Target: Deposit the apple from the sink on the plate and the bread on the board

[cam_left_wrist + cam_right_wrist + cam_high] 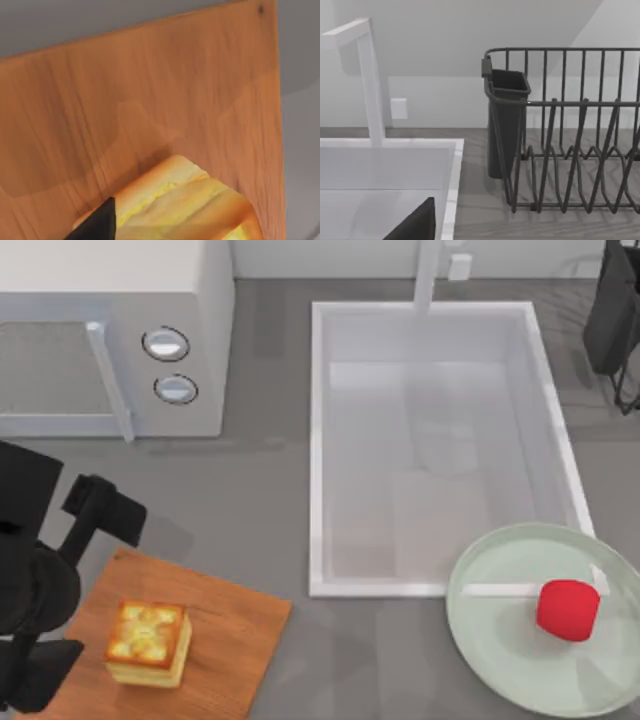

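Note:
The red apple lies on the pale green plate at the front right, which overlaps the front right corner of the white sink. The bread sits on the wooden board at the front left, also seen close up as bread on the board. My left gripper hovers over the board's left edge, open, one fingertip beside the bread and apart from it. My right gripper is parked near the sink's rim, open and holding nothing, one fingertip in view.
A white microwave stands at the back left. A faucet rises behind the sink. A dark wire dish rack with a cutlery holder stands to the sink's right, seen at the far right as the rack.

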`<state>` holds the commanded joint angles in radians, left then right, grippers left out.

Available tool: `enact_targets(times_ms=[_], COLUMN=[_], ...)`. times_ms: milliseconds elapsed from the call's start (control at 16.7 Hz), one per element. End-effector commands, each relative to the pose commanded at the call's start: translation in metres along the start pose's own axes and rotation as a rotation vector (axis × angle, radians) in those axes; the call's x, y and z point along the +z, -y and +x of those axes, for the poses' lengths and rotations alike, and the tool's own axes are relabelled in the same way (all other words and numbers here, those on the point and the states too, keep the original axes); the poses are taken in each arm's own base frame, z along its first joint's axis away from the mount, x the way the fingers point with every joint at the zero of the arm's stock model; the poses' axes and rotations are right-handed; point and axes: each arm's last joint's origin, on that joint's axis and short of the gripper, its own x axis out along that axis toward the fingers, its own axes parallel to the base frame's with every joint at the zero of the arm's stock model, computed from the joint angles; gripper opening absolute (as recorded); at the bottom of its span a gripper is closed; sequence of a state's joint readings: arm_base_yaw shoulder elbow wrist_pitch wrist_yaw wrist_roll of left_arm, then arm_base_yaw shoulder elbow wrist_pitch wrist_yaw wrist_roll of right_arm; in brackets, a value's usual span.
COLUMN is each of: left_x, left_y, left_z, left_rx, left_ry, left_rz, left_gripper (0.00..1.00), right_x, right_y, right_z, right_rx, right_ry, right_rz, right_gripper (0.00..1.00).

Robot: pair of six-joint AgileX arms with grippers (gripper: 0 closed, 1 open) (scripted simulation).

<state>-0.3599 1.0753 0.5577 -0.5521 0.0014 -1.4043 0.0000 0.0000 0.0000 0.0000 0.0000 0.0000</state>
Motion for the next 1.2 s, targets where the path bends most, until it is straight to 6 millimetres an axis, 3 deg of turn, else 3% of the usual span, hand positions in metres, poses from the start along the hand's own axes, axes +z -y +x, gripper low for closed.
enact_targets(times_ms=[300,600,960,1200], left_x=[0.012,0.017,0.020,0.021], left_y=[-0.033,-0.064,-0.088,-0.092], left_z=[-0.023,-0.032,-0.033,-0.030], left_rx=[-0.289,-0.462,-0.482,-0.458], left_ry=[0.195,0.549,0.979,1.073], left_rz=[0.356,0.721,1.011,1.061], left_gripper=[1.00,1.00,1.00,1.00], right_x=[0.000,0.000,0.000,0.000], right_y=[0.000,0.000,0.000,0.000], right_z=[0.000,0.000,0.000,0.000], right_rx=[0.000,0.000,0.000,0.000], right_ry=[0.000,0.000,0.000,0.000], right_rz=[0.000,0.000,0.000,0.000], right_gripper=[1.00,1.00,1.00,1.00])
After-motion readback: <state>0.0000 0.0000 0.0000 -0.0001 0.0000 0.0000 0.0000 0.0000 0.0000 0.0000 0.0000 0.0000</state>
